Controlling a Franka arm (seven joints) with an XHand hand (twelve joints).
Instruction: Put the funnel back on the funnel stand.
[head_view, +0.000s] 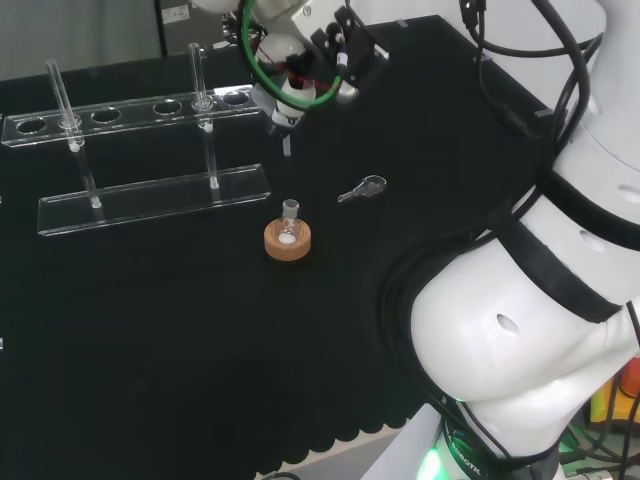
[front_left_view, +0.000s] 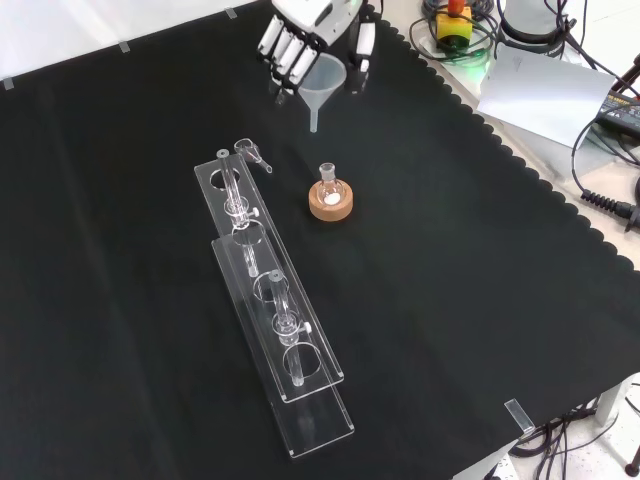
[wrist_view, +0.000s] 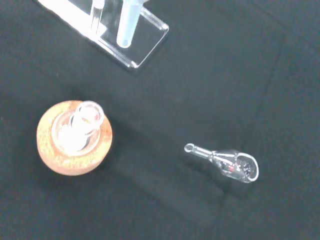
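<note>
The hand (front_left_view: 312, 25), fingers curled round a clear funnel (front_left_view: 322, 82), carries it above the black cloth with the spout pointing straight down. In the front view, the clear funnel stand (front_left_view: 262, 290) lies below and left of the hand, its nearest open hole a short way off.

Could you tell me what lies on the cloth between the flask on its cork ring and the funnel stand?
Nothing: in the front view, bare black cloth separates the flask from the funnel stand.
</note>
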